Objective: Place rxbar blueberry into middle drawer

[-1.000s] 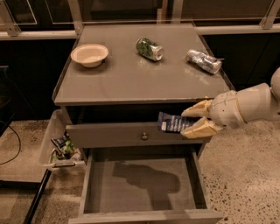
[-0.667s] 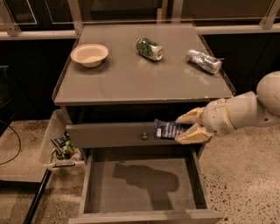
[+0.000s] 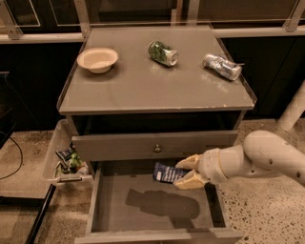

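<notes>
Tool clamped on rxbar blueberry, above open middle drawer, below desk front edge, right of centre.

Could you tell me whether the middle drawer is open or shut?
Open: the middle drawer is pulled out, its bare floor showing, with the gripper holding the rxbar blueberry above it.

Grey cabinet, speckled terrazzo floor, dark glass panels behind, dim light
</notes>
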`<action>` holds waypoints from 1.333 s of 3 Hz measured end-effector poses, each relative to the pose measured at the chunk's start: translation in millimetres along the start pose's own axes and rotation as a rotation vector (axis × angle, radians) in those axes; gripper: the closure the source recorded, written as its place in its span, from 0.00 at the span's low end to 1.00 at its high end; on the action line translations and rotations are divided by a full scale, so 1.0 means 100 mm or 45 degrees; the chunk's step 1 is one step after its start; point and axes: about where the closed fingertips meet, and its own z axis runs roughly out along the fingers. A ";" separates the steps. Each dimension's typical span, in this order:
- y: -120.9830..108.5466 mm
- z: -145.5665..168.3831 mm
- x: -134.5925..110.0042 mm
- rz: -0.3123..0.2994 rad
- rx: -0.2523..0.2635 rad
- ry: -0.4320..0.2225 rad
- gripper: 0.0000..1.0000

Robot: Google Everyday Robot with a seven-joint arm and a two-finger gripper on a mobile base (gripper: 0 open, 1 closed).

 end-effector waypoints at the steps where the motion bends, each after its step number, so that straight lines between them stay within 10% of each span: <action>1: 0.09 0.54 0.51 0.104 -0.040 -0.037 1.00; 4: -0.14 1.00 0.95 0.144 -0.061 -0.019 1.00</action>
